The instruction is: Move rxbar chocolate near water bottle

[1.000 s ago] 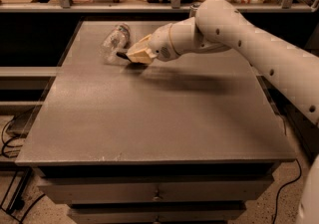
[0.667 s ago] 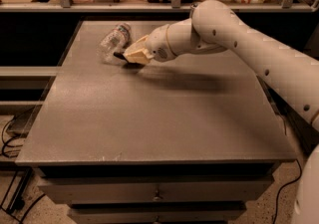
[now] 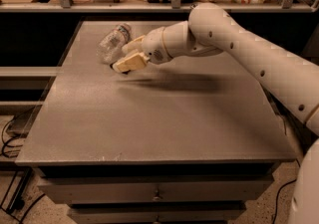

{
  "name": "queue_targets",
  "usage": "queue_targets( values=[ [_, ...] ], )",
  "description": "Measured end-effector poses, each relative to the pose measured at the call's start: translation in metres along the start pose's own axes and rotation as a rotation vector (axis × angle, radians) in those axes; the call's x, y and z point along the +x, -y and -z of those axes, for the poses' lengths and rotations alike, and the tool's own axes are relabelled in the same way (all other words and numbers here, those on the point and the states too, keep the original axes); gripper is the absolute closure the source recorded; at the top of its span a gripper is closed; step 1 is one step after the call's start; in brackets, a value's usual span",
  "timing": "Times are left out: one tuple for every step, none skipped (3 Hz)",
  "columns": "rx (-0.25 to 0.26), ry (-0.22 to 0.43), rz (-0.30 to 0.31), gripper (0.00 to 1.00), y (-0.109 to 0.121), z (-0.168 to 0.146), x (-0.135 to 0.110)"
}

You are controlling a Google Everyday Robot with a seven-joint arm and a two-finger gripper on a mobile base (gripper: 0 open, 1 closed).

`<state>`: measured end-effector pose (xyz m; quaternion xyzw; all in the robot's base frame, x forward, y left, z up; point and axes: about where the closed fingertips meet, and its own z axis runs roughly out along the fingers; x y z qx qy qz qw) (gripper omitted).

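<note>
Cream-tan gripper (image 3: 123,63) at far left of table, just beside clear, pale-labelled water bottle (image 3: 112,43); black sliver of rxbar chocolate (image 3: 125,72) beneath. White arm (image 3: 239,44), small dark dots. Matte grey, finely speckled table (image 3: 149,128).

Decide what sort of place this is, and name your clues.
Probably a robotics lab or test area: a grey table with drawers, floor cables, and a robot arm whose end effector is beside a bottle at the table's far side.
</note>
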<state>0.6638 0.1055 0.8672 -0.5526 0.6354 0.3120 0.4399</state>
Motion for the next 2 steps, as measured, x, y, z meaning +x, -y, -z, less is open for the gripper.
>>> queue_targets(
  values=[
    [-0.004,0.0,0.001,0.0,-0.0012,-0.0022,-0.0004],
    [-0.004,0.0,0.001,0.0,-0.0013,-0.0023,-0.0004]
  ],
)
